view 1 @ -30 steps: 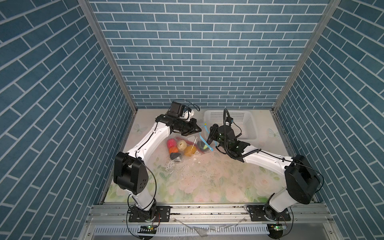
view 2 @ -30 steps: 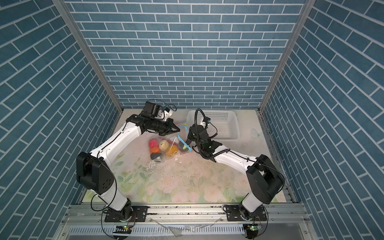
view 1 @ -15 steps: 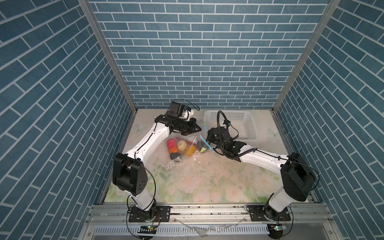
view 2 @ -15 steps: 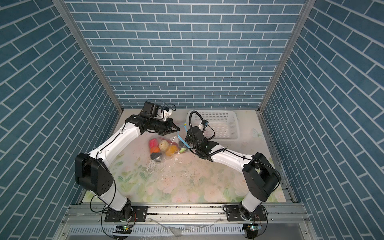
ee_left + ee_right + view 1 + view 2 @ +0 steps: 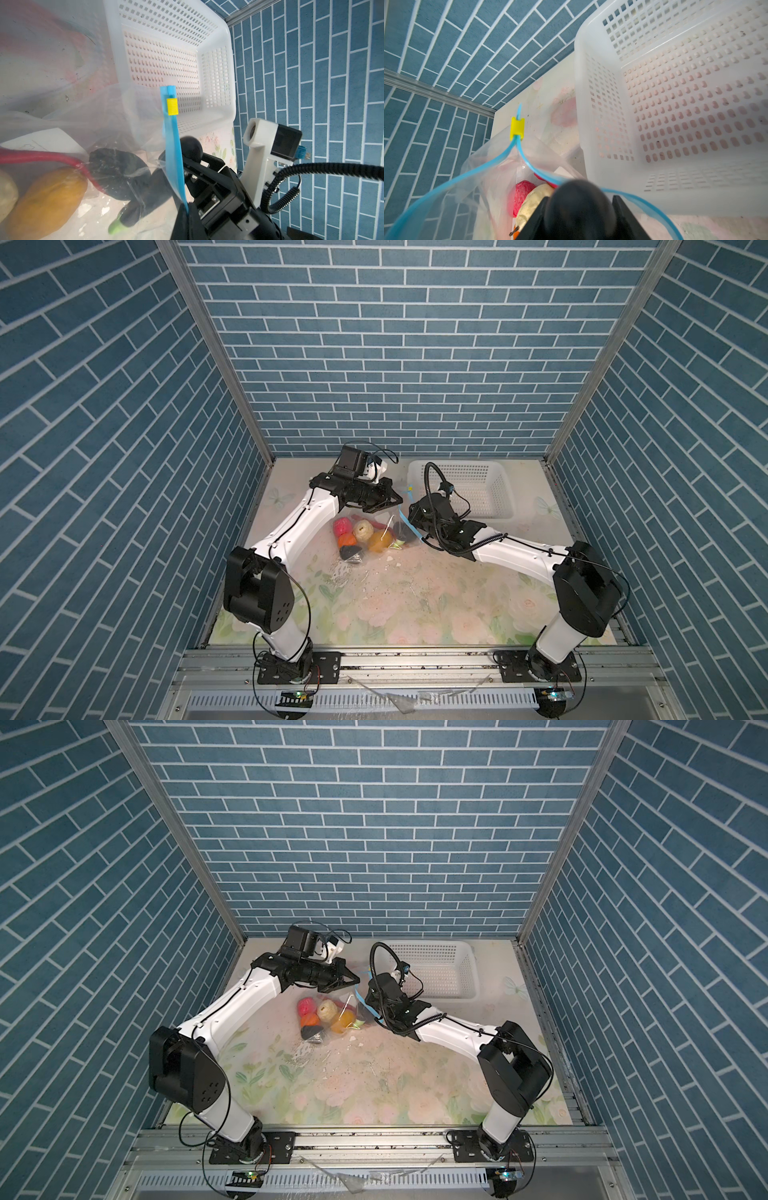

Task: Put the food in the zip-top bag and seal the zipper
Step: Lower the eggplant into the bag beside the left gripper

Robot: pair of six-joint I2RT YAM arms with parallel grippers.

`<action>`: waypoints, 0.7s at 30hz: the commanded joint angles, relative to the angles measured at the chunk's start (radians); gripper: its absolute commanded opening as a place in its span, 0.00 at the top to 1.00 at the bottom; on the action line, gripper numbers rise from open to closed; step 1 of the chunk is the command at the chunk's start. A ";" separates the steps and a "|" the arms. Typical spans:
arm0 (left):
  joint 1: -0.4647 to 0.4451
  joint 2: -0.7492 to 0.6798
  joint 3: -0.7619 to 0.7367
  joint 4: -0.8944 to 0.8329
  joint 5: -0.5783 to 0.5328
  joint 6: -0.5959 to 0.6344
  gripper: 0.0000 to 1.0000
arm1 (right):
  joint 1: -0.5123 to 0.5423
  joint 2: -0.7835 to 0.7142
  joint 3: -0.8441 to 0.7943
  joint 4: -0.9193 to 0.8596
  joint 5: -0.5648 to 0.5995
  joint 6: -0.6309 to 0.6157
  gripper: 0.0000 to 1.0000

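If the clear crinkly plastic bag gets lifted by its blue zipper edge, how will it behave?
Probably floppy: the clear crinkly plastic bag wrinkles and its light blue zipper strip bows apart. Likely bottom-heavy, since the toy foods bunch together inside.

Clear crinkly zip-top bag (image 5: 376, 526) with food (image 5: 362, 531) inside, mouth toward 2 o'clock. Light blue zipper (image 5: 174, 155) parted; yellow tab (image 5: 517, 127) at its 12 o'clock end.

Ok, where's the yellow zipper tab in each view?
Both top views: yellow tab, tiny, at the white basket's left side.
Left wrist: mid-picture, at the blue strip's end, before the basket.
Right wrist: where both blue strips join, beside the basket.
Shared landmark: the basket.
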 commanded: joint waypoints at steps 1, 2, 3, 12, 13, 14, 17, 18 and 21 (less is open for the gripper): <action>0.008 -0.021 -0.008 0.028 0.011 -0.006 1.00 | 0.005 0.001 0.049 -0.035 -0.003 0.039 0.49; 0.007 -0.021 -0.007 0.029 0.010 -0.007 1.00 | 0.005 0.002 0.050 -0.036 -0.005 0.037 0.48; 0.007 -0.022 -0.008 0.030 0.010 -0.007 1.00 | 0.005 0.001 0.053 -0.039 -0.006 0.035 0.47; 0.007 -0.018 -0.010 0.025 0.009 -0.005 1.00 | 0.005 -0.003 0.068 -0.048 -0.031 0.034 0.46; 0.007 -0.018 -0.011 0.023 0.009 -0.004 1.00 | 0.006 -0.007 0.068 -0.050 -0.032 0.034 0.46; 0.007 -0.018 -0.009 0.023 0.009 -0.003 1.00 | 0.005 -0.013 0.067 -0.051 -0.033 0.033 0.46; 0.008 -0.016 -0.007 0.022 0.008 -0.003 1.00 | 0.005 -0.033 0.066 -0.057 -0.031 0.028 0.46; 0.007 -0.016 -0.008 0.022 0.008 -0.004 1.00 | 0.005 -0.044 0.063 -0.060 -0.026 0.021 0.46; 0.007 -0.022 -0.011 0.021 0.005 -0.003 1.00 | 0.005 -0.088 0.040 -0.073 0.017 -0.012 0.47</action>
